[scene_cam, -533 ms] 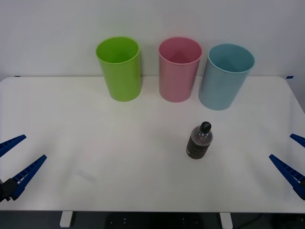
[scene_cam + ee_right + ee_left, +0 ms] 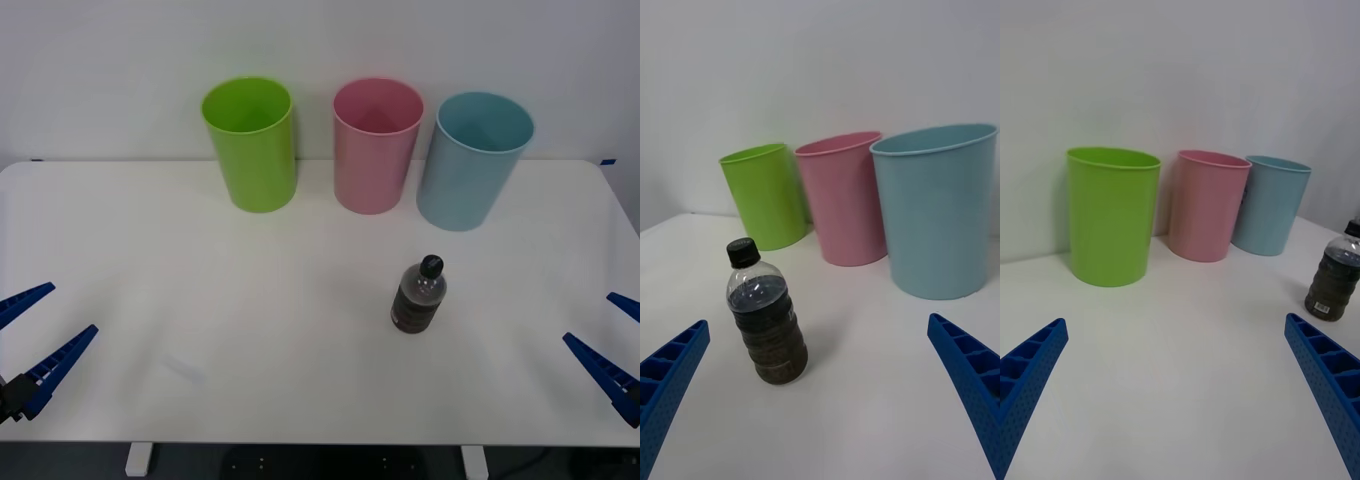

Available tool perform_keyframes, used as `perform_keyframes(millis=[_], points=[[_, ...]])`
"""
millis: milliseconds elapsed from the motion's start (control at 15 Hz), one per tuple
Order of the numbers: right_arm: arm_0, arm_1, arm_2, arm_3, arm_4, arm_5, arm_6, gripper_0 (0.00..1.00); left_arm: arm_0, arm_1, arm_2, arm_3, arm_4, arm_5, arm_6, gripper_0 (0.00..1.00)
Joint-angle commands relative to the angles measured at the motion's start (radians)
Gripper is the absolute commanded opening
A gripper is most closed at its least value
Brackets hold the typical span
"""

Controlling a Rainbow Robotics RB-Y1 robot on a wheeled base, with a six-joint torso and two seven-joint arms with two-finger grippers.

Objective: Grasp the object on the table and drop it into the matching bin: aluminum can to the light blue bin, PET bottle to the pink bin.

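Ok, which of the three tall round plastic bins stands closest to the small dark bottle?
The light blue plastic bin, rightmost of the row. The stubby black-capped clear plastic bottle stands upright just in front of it; the pink bin and lime green bin sit farther left.

Blue, ribbed, tapering fingers [image 2: 48, 364]

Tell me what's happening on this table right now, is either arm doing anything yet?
Nothing is grasped yet. A small PET bottle stands upright on the white table, in front of the pink bin and light blue bin, with a lime green bin to their left. The left gripper and right gripper sit open at the table's near corners; the right one is closer to the bottle.
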Motion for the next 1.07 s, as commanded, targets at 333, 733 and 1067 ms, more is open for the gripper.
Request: perform_keyframes(millis=[333,733,1067], points=[[0.01,-0.017,0.056,0.046,0.0,0.018,0.171,1.0,0.0,0.0,0.0,0.0,0.0,0.0,0.0,1.0],[-0.037,-0.022,0.143,0.115,0.0,0.024,0.285,1.0,0.0,0.0,0.0,0.0,0.0,0.0,0.0,1.0],[-0.13,-0.022,0.231,0.221,0.0,0.031,0.36,1.0,0.0,0.0,0.0,0.0,0.0,0.0,0.0,1.0]])
